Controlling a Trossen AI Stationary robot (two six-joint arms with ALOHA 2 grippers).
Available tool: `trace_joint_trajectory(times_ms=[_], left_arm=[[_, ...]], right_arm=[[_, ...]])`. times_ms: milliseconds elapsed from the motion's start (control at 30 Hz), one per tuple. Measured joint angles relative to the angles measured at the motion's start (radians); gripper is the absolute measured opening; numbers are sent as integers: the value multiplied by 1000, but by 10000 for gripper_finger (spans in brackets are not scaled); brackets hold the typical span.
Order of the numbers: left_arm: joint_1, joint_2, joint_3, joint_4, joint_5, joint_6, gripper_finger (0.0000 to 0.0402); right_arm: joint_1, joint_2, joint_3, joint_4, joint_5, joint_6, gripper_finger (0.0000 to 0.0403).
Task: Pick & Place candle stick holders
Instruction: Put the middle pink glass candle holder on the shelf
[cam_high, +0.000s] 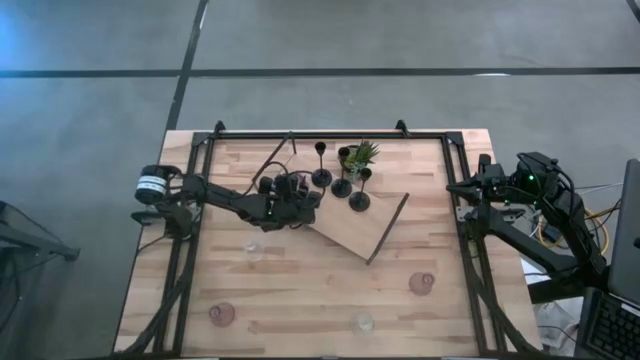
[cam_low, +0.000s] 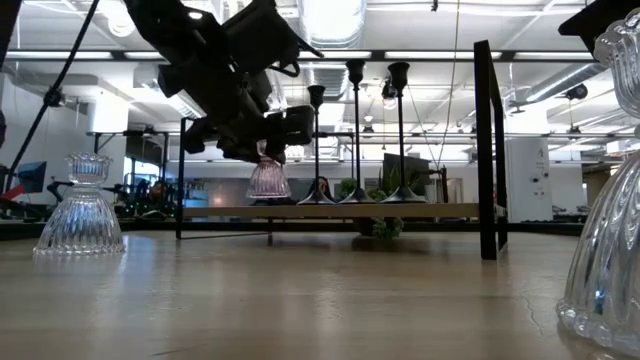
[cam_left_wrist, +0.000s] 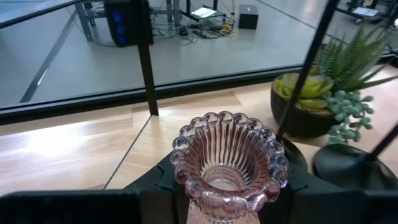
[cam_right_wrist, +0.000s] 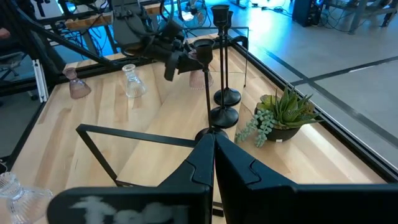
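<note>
My left gripper (cam_high: 296, 196) reaches over the left end of the wooden board (cam_high: 345, 232) and is shut on a pink fluted glass cup (cam_left_wrist: 227, 163) with a beaded rim. In the low view the cup (cam_low: 268, 182) stands upright, its foot at or just above the board's top; which, I cannot tell. Three slim black holders (cam_high: 321, 177) (cam_high: 342, 187) (cam_high: 359, 201) stand on their round bases on the board, right of the cup. My right gripper (cam_right_wrist: 214, 148) is shut and empty at the table's right edge (cam_high: 466, 188). My left gripper pinches the pink cup's upper part, just under the beaded rim (cam_left_wrist: 186, 180), between its two fingers (cam_left_wrist: 160, 182), one on each side. The fingers come slanting down from the table's left. The cup is upright, its flared foot (cam_low: 268, 190) below the fingers.
A small green potted plant (cam_high: 361, 155) stands just behind the holders. Loose glass cups stand on the table: clear ones (cam_high: 253, 249) (cam_high: 362, 322) and pink ones (cam_high: 221, 314) (cam_high: 422, 283). A black frame (cam_high: 300, 134) runs along the table's edges.
</note>
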Motion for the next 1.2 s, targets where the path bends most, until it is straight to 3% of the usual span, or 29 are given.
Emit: trace_joint_trajectory(times_ms=[667, 1200], left_arm=[[41, 62, 0, 15, -61, -25, 131], [84, 63, 0, 9, -28, -34, 131]], right_arm=[[0, 0, 0, 0, 0, 0, 8], [0, 0, 0, 0, 0, 0, 8]])
